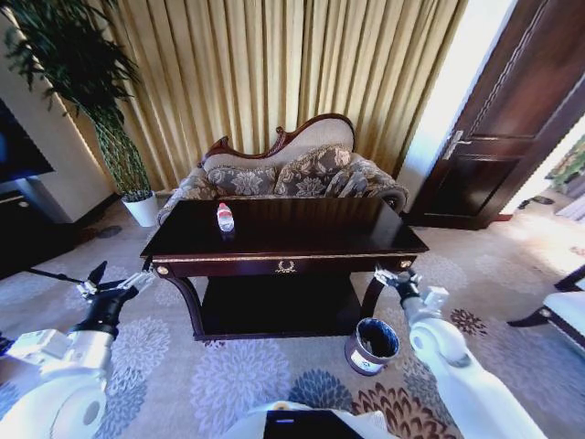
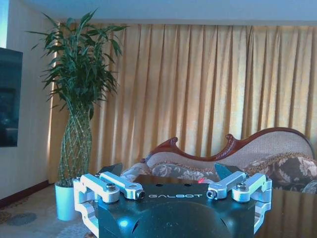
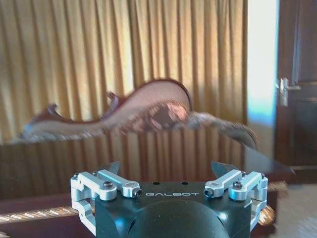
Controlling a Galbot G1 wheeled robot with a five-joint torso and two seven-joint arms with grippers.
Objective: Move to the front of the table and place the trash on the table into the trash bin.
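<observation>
The dark glossy table stands straight ahead in the head view. On its top, left of centre, a clear plastic bottle with a red cap stands upright. The round dark trash bin sits on the carpet by the table's front right leg. My left gripper hovers open, off the table's front left corner. At the front right corner my right gripper is open too, above and just right of the bin. Both wrist views show spread, empty fingers: left gripper, right gripper. The table's front edge lies just beyond the right gripper.
A patterned sofa with a carved back stands close behind the table, before gold curtains. A tall plant in a white pot is at the back left and a dark door at the right. Patterned carpet covers the floor.
</observation>
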